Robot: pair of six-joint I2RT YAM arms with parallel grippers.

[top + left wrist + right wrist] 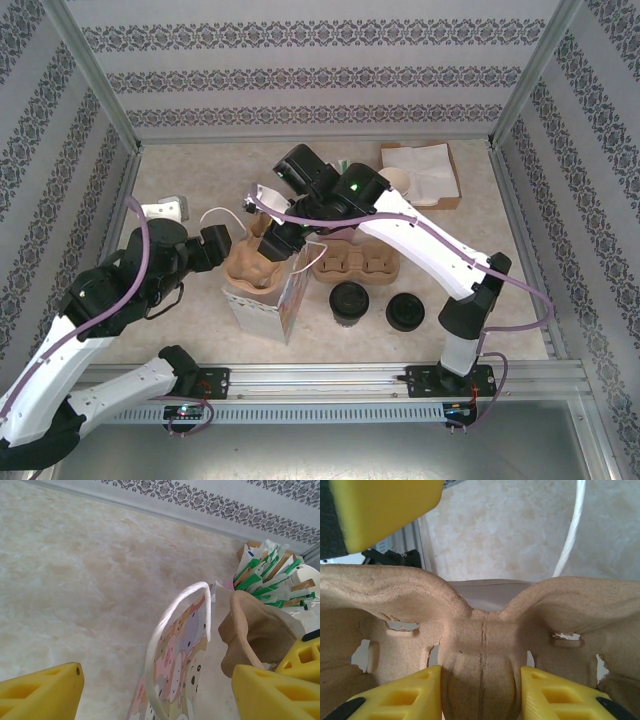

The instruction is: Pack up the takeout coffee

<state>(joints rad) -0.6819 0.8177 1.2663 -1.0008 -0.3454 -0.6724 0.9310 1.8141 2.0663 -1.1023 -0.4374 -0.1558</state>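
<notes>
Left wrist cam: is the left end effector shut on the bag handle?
No, the left end effector stands open, both yellow fingers clear of the white handle.

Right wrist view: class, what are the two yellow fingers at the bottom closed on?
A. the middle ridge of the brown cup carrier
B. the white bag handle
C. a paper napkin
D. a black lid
A: the right gripper has one finger on each side of the centre ridge of the cup carrier, while the white bag handle runs past behind it, untouched.
</notes>
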